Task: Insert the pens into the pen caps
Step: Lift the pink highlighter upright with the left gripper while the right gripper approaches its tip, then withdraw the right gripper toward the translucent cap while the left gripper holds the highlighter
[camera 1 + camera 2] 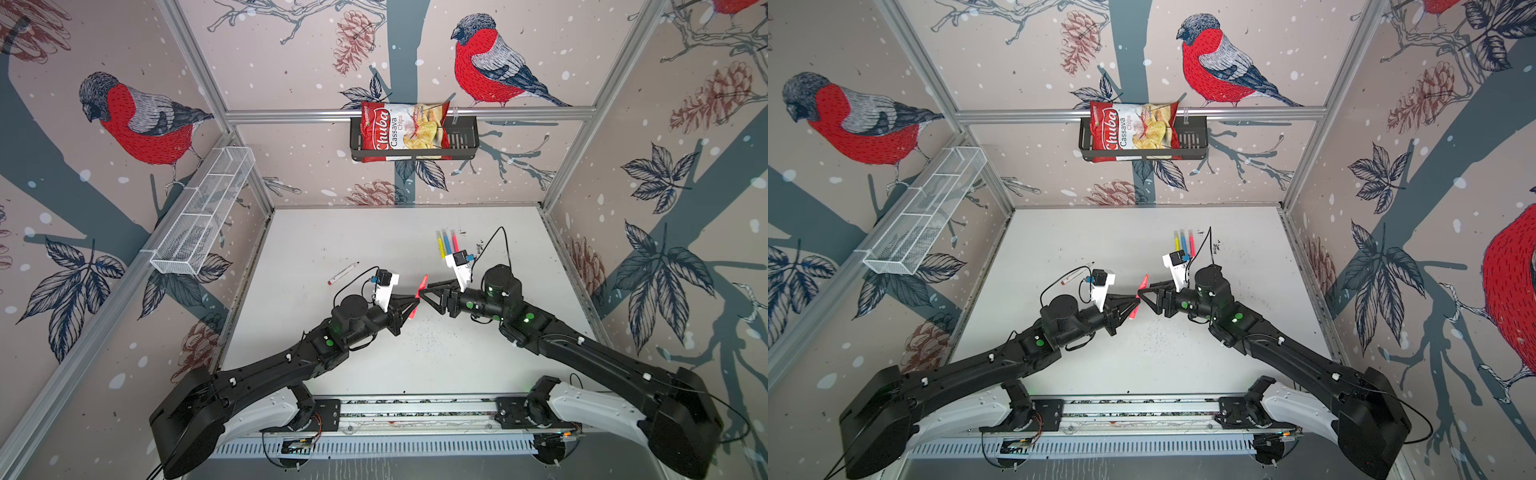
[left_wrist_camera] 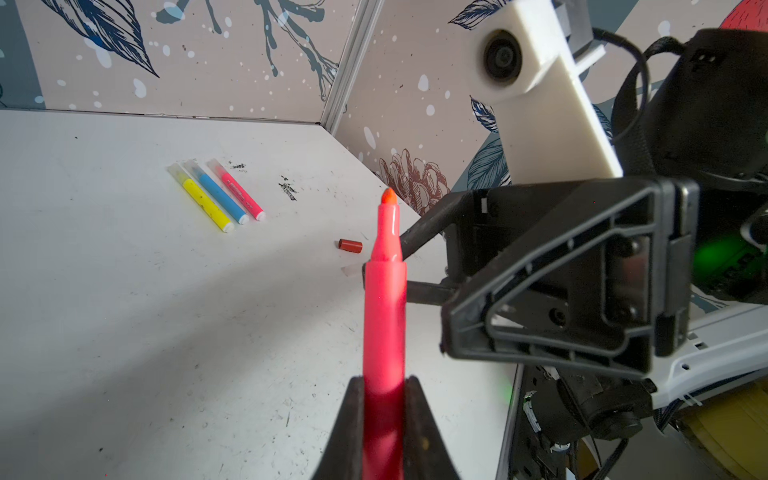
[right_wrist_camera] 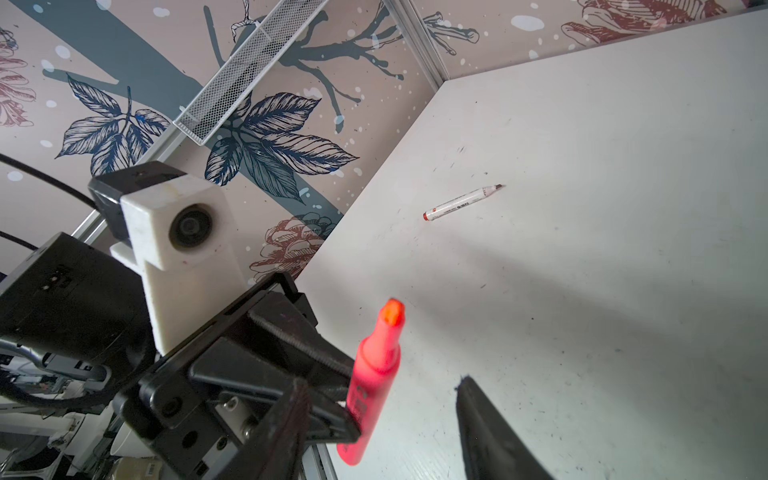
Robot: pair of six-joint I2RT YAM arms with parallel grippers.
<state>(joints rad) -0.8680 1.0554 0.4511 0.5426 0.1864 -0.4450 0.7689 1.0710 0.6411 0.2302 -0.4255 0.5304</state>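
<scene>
My left gripper [image 2: 384, 380] is shut on an uncapped pink pen [image 2: 384, 316] and holds it above the table's middle, orange tip up; both top views show the pen [image 1: 417, 297] [image 1: 1138, 299]. My right gripper [image 3: 382, 411] faces it, open. Its fingers [image 3: 478, 415] straddle the pen [image 3: 374, 374] with a clear gap on one side. A red cap [image 2: 350, 245] lies on the table, a translucent cap [image 2: 349, 270] beside it. Yellow [image 2: 203, 199], blue [image 2: 220, 195] and pink [image 2: 239, 191] pens lie capped at the back right. A white pen [image 1: 343, 273] lies left of centre.
On the back wall a black basket [image 1: 465, 137] holds a chips bag [image 1: 401, 131]. A white mesh tray [image 1: 208, 212] hangs on the left wall. The arms' mounting rail [image 1: 415, 409] runs along the table's front edge. Dark ink marks speckle the table [image 1: 436, 340].
</scene>
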